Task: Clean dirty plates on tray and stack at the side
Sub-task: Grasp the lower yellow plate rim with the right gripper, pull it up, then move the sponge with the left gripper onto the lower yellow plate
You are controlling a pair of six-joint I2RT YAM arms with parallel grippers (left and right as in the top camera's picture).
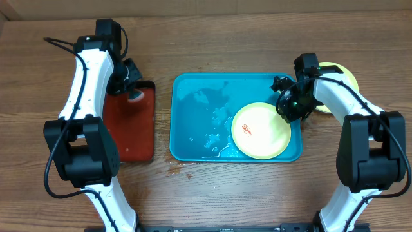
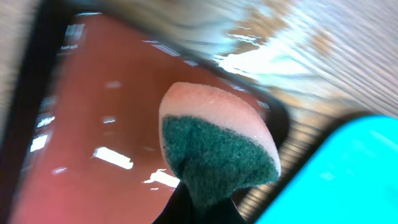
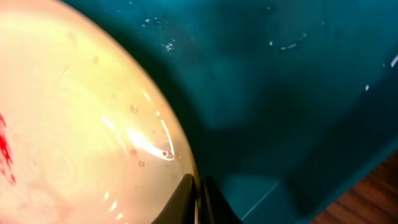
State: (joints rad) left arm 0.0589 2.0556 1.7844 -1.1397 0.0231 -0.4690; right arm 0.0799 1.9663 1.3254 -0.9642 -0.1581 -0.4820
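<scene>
A pale yellow-green plate [image 1: 260,131] with red smears lies in the right half of the blue tray [image 1: 193,106]. My right gripper [image 1: 288,111] is shut on that plate's right rim; the wrist view shows the rim [image 3: 93,124] pinched between the fingers [image 3: 199,199]. Another yellow-green plate [image 1: 341,76] lies on the table right of the tray, partly hidden by my right arm. The light blue plate is not in view. My left gripper [image 1: 132,84] is shut on a pink-and-green sponge [image 2: 214,143] and holds it over the dark red tray [image 1: 132,125].
Water pools and drops lie on the blue tray's floor [image 1: 215,122], and some is spilled on the wood at its front left corner [image 1: 177,169]. The dark red tray's surface is wet and shiny [image 2: 81,155].
</scene>
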